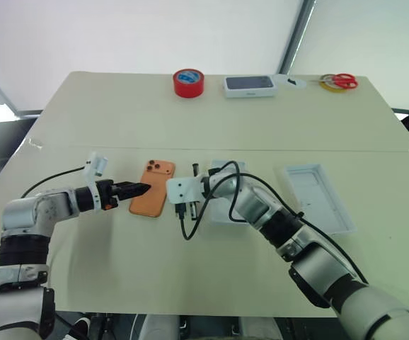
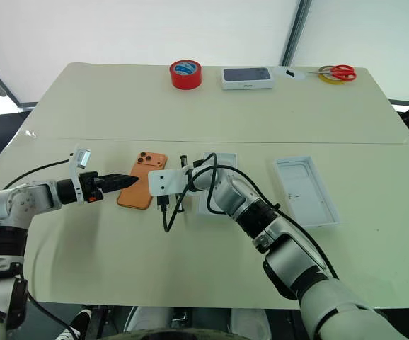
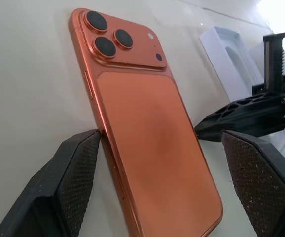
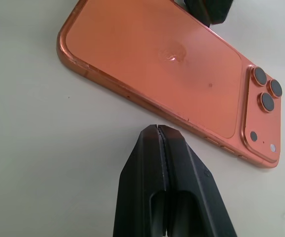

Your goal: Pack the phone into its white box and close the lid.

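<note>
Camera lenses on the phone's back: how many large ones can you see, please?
3, clustered on the raised bump at one corner of the phone: two along its edge, one beside them; none looks hidden.

Left claw [image 3: 157,163] agape, right claw [image 4: 158,131] closed

Silver-grey arms, black cables, black textured tool fingers [image 3: 78,177]

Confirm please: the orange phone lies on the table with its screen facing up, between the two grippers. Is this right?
Not quite. The phone lies with its back up: the left wrist view shows its three camera lenses. It does lie on the table, between the left gripper and the right gripper.
</note>
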### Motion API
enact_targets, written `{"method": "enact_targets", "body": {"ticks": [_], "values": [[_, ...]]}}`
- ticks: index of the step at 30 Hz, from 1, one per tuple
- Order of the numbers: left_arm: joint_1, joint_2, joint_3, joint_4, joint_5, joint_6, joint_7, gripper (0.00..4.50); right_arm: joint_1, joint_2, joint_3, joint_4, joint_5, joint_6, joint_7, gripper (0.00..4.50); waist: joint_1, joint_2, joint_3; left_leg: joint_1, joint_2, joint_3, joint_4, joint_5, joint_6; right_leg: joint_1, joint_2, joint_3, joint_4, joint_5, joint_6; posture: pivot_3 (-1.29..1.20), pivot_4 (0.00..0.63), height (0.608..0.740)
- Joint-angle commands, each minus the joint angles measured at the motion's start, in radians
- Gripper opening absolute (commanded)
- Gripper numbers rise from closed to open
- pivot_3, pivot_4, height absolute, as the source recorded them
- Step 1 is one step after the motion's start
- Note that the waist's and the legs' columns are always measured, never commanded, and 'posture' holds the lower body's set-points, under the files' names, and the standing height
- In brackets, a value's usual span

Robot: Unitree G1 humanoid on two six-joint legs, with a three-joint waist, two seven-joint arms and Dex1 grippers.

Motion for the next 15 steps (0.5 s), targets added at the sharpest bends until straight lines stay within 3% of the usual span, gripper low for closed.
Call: {"method": "enact_targets", "body": {"ticks": [1, 15], "values": [[0.013, -0.059, -0.106, 0.04, 0.018, 0.11, 0.002, 4.1, -0.024, 0.015, -0.002, 0.005, -0.001, -0.011, -0.008, 0.0, 0.002, 0.0, -0.001, 0.0, -0.001, 0.0, 0.0, 0.0, 0.0, 0.001, 0.0, 0.0, 0.0, 0.0, 0.0, 0.0, 0.15, 0.73], [-0.065, -0.111, -0.06, -0.007, -0.028, 0.241, 0.007, 4.1, -0.022, 0.006, -0.006, 0.008, -0.001, -0.01, -0.003, 0.0, -0.001, 0.001, -0.002, 0.001, -0.002, -0.002, 0.0, 0.0, 0.001, 0.002, -0.001, 0.0, 0.001, 0.0, 0.0, 0.0, 0.15, 0.73]]}}
